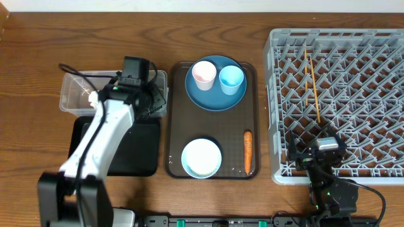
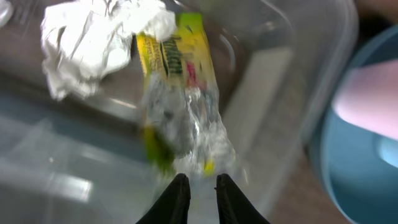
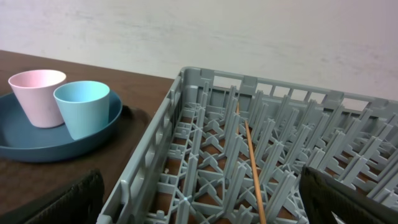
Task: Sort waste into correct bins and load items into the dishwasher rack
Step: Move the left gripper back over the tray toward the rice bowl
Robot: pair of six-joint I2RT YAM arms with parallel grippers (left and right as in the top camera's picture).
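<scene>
Clear plastic tub [image 2: 280,68] has the paper wad [image 2: 87,50] and green-yellow wrapper [image 2: 177,93] inside. The wrapper is blurred, just past the left end effector [image 2: 199,186]: tips a crack apart, nothing between them. Right end effector [image 3: 202,193] spread wide, released, over the rack [image 3: 205,81] near corner.

Blurred wrapper [image 2: 177,93] print unreadable; blue plate [image 2: 348,180] cropped.

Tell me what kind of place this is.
Probably a lab bench staged as a dish-clearing station: a grey dishwasher rack, a brown serving tray of tableware and a clear waste tub sit on a wooden table, and a white robot arm works over them.
</scene>
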